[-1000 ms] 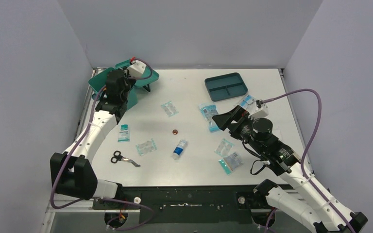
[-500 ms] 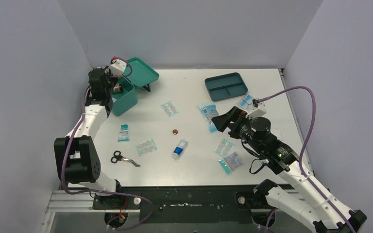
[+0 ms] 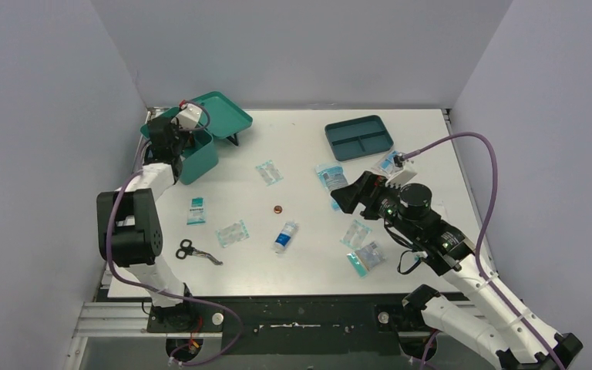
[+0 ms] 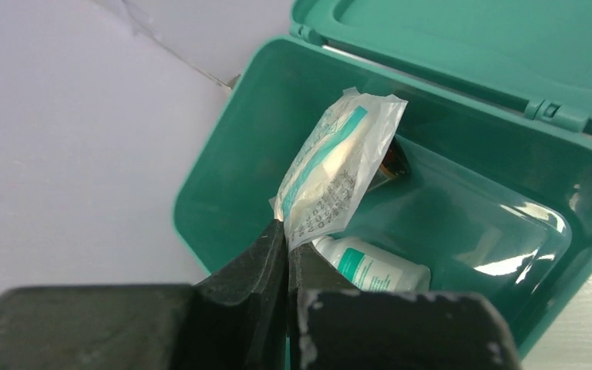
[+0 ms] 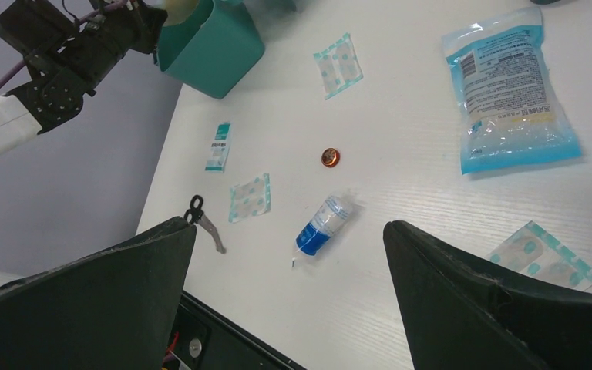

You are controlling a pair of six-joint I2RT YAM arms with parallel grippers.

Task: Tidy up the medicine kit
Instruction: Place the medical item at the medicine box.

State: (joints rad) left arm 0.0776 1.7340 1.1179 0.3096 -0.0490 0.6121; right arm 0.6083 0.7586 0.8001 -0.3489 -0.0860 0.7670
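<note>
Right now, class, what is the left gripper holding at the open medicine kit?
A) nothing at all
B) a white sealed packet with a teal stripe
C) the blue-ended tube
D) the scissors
B: in the left wrist view, the left gripper is shut on the lower corner of the white packet, which hangs inside the open medicine kit.

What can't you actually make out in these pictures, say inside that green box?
- Left wrist view: a dark object in the kit, mostly behind the white packet.
- Top view: most of the kit's inside, blocked by the left arm and its camera.
- Right wrist view: the kit's top, cut off by the upper edge.
- Top view: print on the small sachet, too small to read.
</note>
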